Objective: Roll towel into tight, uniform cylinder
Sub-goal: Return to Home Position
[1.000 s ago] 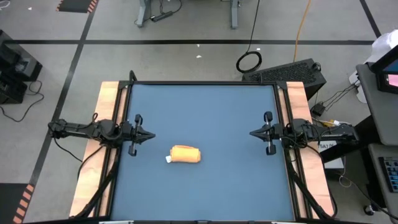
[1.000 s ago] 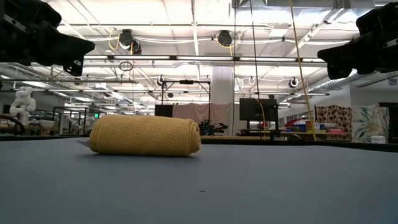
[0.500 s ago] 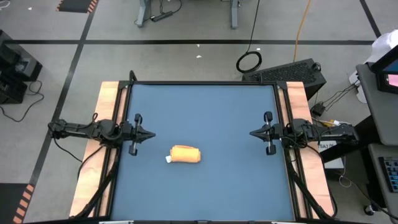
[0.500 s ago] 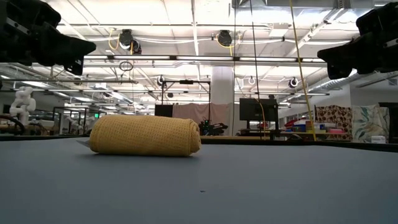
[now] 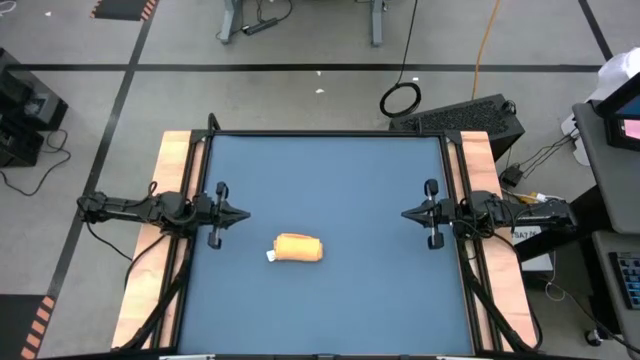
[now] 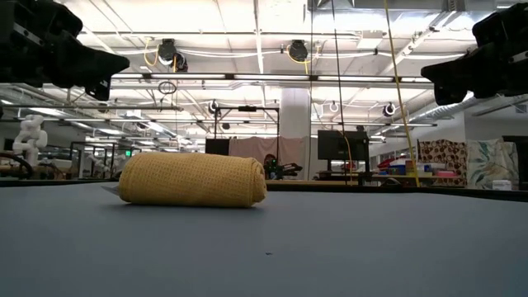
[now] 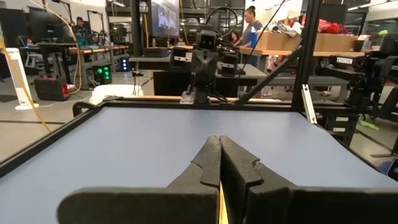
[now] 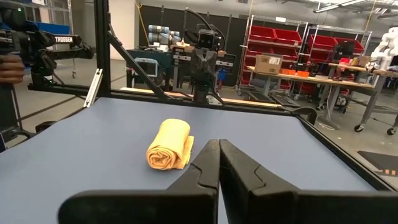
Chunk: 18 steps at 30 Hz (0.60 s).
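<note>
**Hidden or unclear.** Low view: both grippers are cut off at the upper corners, so their jaws cannot be read there. Left wrist view: the towel is almost wholly hidden behind that arm's own fingers. The small white tag (image 5: 270, 257) shows as a speck in the high view, at the roll's end towards the left arm.

**Towel** (image 5: 298, 248). Orange-yellow, rolled into a short cylinder, lying on its side on the blue table (image 5: 330, 170), slightly left of centre and towards the near edge. Its spiral end faces the right wrist camera.

**Left gripper** (image 5: 245, 216). At the table's left edge, jaws pressed together, holding nothing. The towel lies near it, clear of the tips.

**Right gripper** (image 5: 405, 214). At the right edge, jaws pressed together, holding nothing, well apart from the towel.
</note>
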### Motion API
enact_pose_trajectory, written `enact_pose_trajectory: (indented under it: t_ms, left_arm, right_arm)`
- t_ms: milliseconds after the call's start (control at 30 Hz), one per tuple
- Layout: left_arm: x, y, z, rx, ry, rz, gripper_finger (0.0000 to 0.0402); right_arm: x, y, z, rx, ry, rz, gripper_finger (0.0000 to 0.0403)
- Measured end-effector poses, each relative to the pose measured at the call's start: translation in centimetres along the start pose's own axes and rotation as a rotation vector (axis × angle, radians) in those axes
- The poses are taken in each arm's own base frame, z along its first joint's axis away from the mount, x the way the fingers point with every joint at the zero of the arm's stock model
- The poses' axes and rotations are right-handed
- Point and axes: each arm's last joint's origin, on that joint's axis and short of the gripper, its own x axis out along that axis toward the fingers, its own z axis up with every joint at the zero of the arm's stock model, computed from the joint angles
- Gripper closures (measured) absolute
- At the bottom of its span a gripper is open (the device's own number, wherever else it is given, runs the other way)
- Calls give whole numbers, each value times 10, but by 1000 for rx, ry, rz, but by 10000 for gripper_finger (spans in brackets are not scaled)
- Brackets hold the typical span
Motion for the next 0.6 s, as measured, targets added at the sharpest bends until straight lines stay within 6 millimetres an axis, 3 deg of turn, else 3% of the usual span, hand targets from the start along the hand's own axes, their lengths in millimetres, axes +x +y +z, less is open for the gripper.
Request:
enact_pose_trajectory:
  t_ms: [600]
  left_arm:
    - [0,0,0,2,0,-1,371]
  right_arm:
    - [0,0,0,0,0,0,403]
